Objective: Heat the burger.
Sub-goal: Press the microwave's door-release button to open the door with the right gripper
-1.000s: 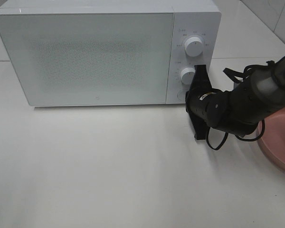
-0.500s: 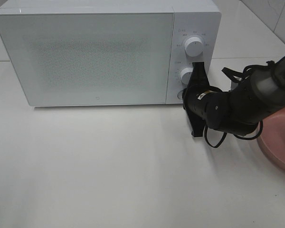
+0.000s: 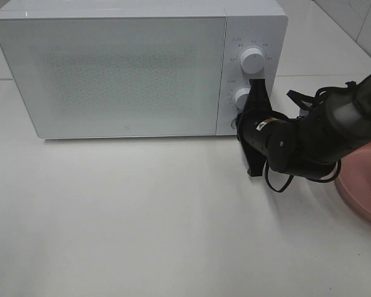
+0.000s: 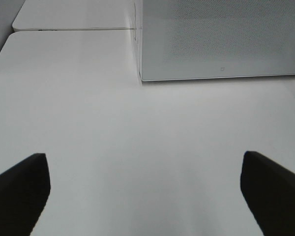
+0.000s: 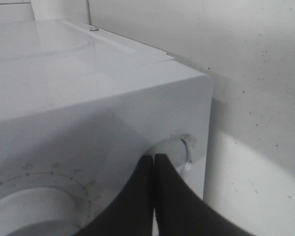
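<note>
Two grippers face a shut microwave [image 3: 111,74]; the burger shows in no view.
Right gripper [image 5: 154,161], the nearer one, has its jaws closed together, tips touching the round button [image 5: 182,150] under the dials; left gripper [image 4: 143,164] gapes wide, empty, well apart; the frosted door would hide any burger inside.

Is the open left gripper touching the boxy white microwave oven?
Apart. In the left wrist view, white table lies between the left gripper's black fingers and the white microwave oven.

High frontal overview; both wrist views low, toward the microwave [image 3: 111,68]
</note>
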Tool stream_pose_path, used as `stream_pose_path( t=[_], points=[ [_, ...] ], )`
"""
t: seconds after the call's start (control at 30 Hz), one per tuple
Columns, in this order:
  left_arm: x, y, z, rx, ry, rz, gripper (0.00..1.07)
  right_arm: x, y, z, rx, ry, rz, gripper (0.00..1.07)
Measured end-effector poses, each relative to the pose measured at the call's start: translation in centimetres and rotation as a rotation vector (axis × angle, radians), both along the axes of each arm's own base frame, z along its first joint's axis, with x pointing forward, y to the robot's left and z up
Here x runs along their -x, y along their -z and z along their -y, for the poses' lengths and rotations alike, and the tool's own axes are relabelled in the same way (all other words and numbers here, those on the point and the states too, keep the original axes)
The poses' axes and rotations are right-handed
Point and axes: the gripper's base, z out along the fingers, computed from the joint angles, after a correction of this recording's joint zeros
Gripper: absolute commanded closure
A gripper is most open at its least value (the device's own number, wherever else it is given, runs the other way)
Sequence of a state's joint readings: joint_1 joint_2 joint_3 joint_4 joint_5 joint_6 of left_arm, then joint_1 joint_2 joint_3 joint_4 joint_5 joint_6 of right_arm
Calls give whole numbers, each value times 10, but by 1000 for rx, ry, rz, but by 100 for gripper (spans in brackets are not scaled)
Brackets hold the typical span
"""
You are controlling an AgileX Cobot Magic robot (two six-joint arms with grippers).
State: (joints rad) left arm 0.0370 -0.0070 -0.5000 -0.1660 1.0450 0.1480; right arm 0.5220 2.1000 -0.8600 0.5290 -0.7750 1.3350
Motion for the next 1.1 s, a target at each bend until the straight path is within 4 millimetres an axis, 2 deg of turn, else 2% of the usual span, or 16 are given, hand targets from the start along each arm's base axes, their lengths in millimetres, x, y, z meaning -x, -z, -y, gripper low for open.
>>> stream_pose_path(
  t=[0.47,1.1],
  points=[
    [0,0,0,0,0,0,7,1,3,-1,30,0,40,107],
    [0,0,0,0,0,-1,7,-13,10,-12,61,39,68,107]
  ],
)
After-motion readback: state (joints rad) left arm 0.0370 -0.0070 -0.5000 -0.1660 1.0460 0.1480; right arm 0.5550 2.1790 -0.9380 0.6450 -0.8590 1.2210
